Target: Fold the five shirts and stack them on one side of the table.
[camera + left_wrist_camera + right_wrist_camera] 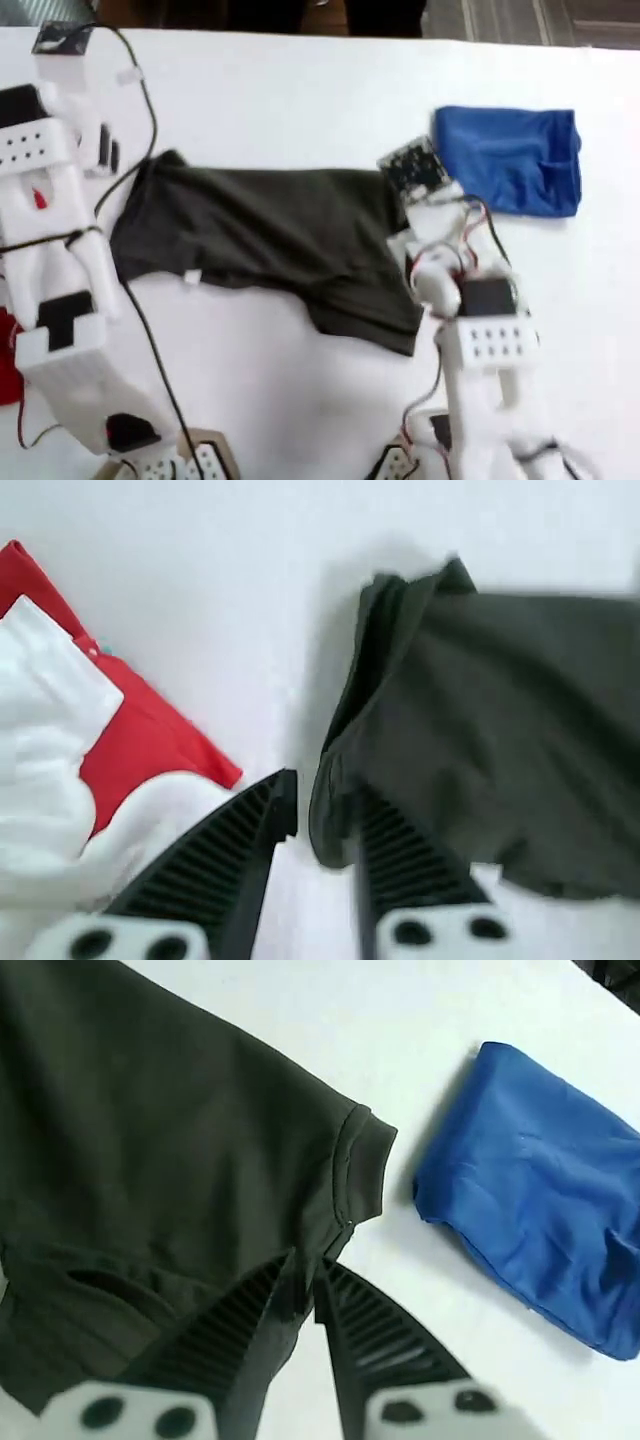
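At dark shirt (pixel 270 230), left jaws on a corner, right jaws beside sleeve

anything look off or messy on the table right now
The dark shirt lies crooked mid-table, one edge rumpled and bunched at the left gripper, its lower edge slanting. The blue shirt is folded, though a bit lumpy.

Both arms bend low, the left end effector (pixel 325 792) and right end effector (pixel 307 1263) each near an edge of the dark shirt (pixel 270 230).
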